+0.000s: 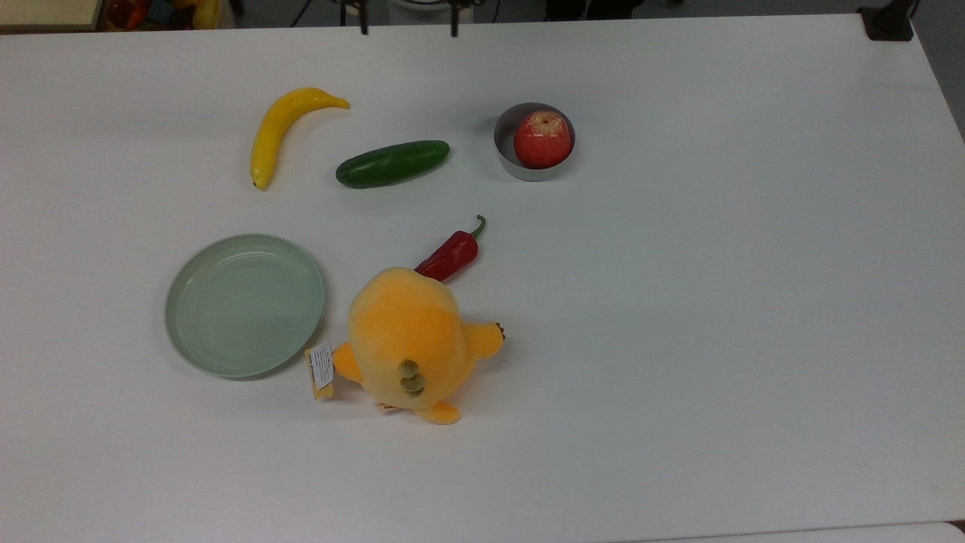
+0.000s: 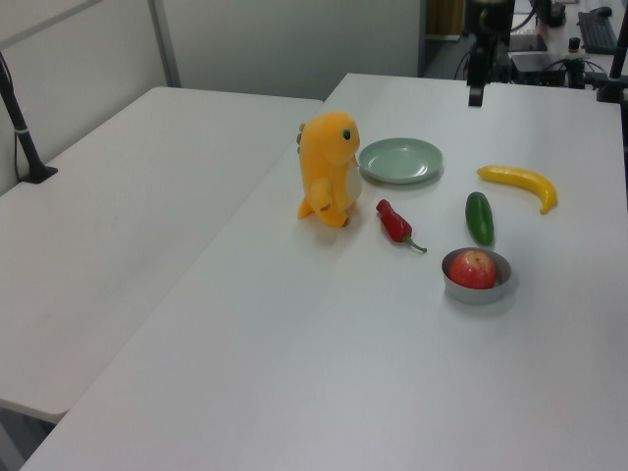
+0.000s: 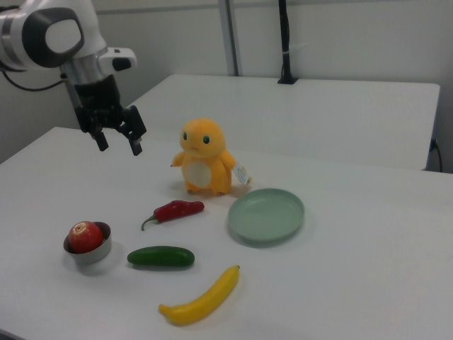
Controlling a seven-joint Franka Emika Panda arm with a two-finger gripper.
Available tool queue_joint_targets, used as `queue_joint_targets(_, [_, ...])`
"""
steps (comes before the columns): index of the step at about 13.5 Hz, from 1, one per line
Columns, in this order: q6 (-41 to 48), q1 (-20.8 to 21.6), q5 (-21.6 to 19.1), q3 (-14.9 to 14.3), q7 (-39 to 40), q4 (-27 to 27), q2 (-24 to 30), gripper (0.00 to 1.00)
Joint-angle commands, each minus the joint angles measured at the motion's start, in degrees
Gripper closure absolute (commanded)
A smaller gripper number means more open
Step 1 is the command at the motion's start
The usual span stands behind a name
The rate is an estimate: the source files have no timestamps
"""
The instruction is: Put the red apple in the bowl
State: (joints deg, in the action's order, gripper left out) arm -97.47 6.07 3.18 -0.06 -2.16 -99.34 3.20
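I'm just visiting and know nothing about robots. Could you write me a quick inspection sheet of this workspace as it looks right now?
Surface: white table, nothing spilled.
Job's things: red apple sits inside the grey bowl.
Clutter: banana, cucumber, chili pepper, green plate with nothing on it, orange plush toy.
Claw: claw open, holding nothing, raised above the table.
Cables: dark cables behind the far edge in the left view.
Surroundings: second white table alongside.
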Motion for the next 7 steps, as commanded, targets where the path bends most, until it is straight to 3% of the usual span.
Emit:
queue_joint_targets(1, [2.5, -3.1, 0.1, 0.0, 1.5, 1.0, 1.7, 0.0])
queue_joint_targets(7, [5.7, -3.9, 0.0, 0.0, 0.8, 1.1, 1.7, 0.0])
